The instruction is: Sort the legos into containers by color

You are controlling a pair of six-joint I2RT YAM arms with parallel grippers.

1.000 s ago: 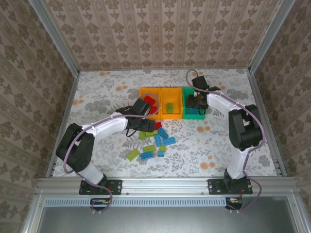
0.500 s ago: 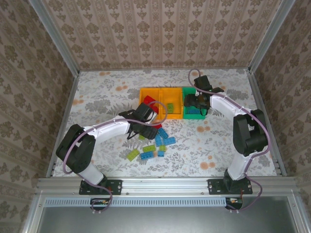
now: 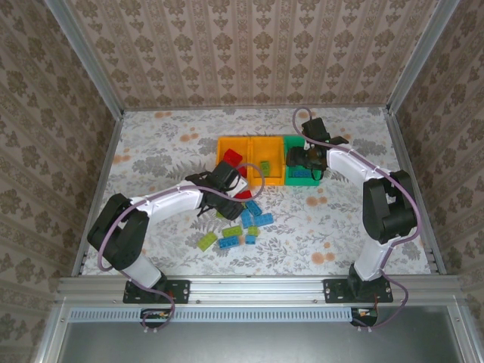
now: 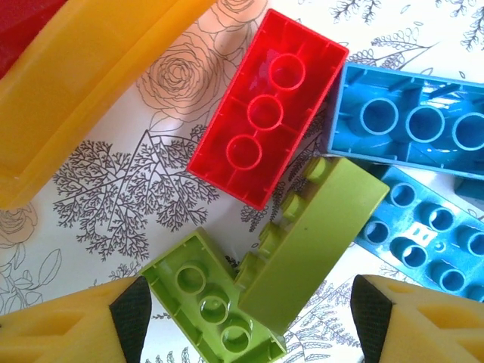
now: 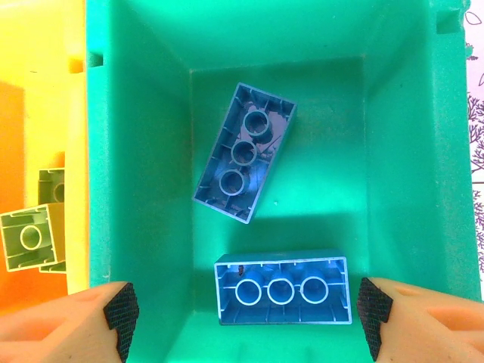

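Note:
Over the loose pile of legos (image 3: 246,219) in front of the containers, my left gripper (image 4: 249,321) is open and pointing down. Two lime legos lie between its fingers: one upside down (image 4: 204,302), the other tipped on its side (image 4: 318,234) against it. Beyond them are a red lego (image 4: 268,106) and blue legos (image 4: 408,125). My right gripper (image 5: 246,310) hangs open inside the green container (image 5: 136,189). Two blue legos (image 5: 282,290) (image 5: 243,155) lie loose on that container's floor. Neither gripper holds anything.
The three containers stand in a row: a left orange one (image 3: 221,162) with a red lego, a middle orange one (image 3: 261,179) with a lime lego (image 5: 30,238), and the green one (image 3: 299,181). An orange wall (image 4: 83,76) lies close to my left gripper.
My left gripper has stayed over the pile, its jaws narrowing a little. My right gripper has stayed over the green container and opened wider.

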